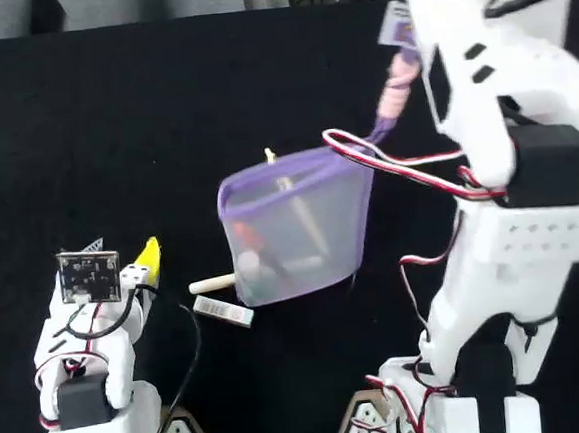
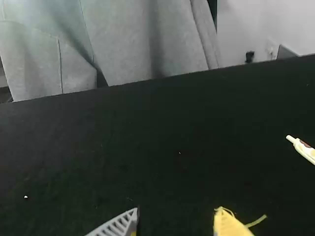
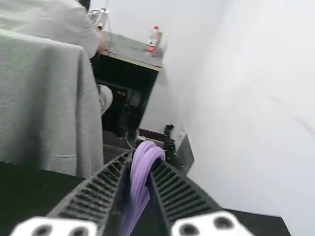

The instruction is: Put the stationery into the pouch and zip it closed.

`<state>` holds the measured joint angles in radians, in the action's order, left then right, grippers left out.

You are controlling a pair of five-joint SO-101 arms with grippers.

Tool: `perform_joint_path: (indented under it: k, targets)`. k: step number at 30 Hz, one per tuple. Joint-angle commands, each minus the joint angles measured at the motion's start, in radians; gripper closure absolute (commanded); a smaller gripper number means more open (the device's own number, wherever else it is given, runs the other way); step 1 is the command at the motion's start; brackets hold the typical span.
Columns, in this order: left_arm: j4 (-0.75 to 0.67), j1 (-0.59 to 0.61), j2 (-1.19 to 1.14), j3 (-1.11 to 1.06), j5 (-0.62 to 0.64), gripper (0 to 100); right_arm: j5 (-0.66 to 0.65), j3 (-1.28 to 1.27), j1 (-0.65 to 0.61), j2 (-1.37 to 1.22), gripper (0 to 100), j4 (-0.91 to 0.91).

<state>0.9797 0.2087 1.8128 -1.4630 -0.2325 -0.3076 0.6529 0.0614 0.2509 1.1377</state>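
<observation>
The right fingers [image 3: 172, 189] clamp the purple fabric strap [image 3: 142, 164] of the translucent purple pouch [image 1: 295, 226], seemingly to anchor it for loading; the left fingers [image 2: 227, 226] stand open.

Pouch [image 1: 295, 226]: frosted translucent plastic. Strap [image 3: 140, 182]: woven purple cloth. Desk [image 1: 113, 140]: matt black surface. Right claw [image 3: 140, 162]: ribbed grey plastic.

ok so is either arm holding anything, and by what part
The right gripper is shut on the purple strap of the pouch. The left gripper is open, holding nothing.
</observation>
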Motion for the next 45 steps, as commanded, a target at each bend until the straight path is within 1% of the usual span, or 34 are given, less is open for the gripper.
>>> perform_joint_path:
  k: [1,3,5,9,11,16,20,25,33,37,39,42,45]
  targets:
    - [0.006,-0.042,0.006,-0.002,-0.014,75,0.123,0.143,0.083,0.056,98.7,0.084]
    - [0.025,-0.093,0.006,-0.024,-0.014,75,0.186,0.196,0.097,0.056,98.7,0.132]
    - [0.028,-0.139,0.008,-0.064,-0.014,75,0.215,0.249,0.098,0.056,98.7,0.164]
    - [0.025,-0.163,0.009,-0.110,-0.023,75,0.210,0.361,0.100,0.056,98.7,0.133]
    - [0.025,-0.173,0.009,-0.110,-0.049,75,0.210,0.427,0.101,0.056,98.7,0.115]
    - [0.032,-0.278,0.009,-0.114,-0.091,75,0.140,0.538,0.101,0.056,98.7,0.117]
    - [0.023,-0.337,0.009,-0.108,-0.094,75,0.106,0.542,0.101,0.053,98.7,0.129]
    - [-0.037,-0.437,0.008,-0.113,-0.198,75,0.087,0.541,0.103,0.047,98.7,0.209]
    - [-0.014,-0.506,0.005,-0.076,-0.204,75,0.092,0.541,0.236,0.047,98.7,0.336]
    - [-0.017,-0.595,0.005,-0.038,-0.261,75,0.092,0.541,0.242,0.047,98.7,0.397]
    - [-0.026,-0.616,0.003,0.008,-0.258,76,0.092,0.541,0.242,0.047,98.7,0.402]
    - [-0.104,-0.604,-0.074,0.090,-0.212,79,0.092,0.541,0.242,0.048,98.7,0.404]
    - [-0.192,-0.581,-0.281,0.199,-0.203,82,0.092,0.541,0.241,0.045,98.7,0.402]
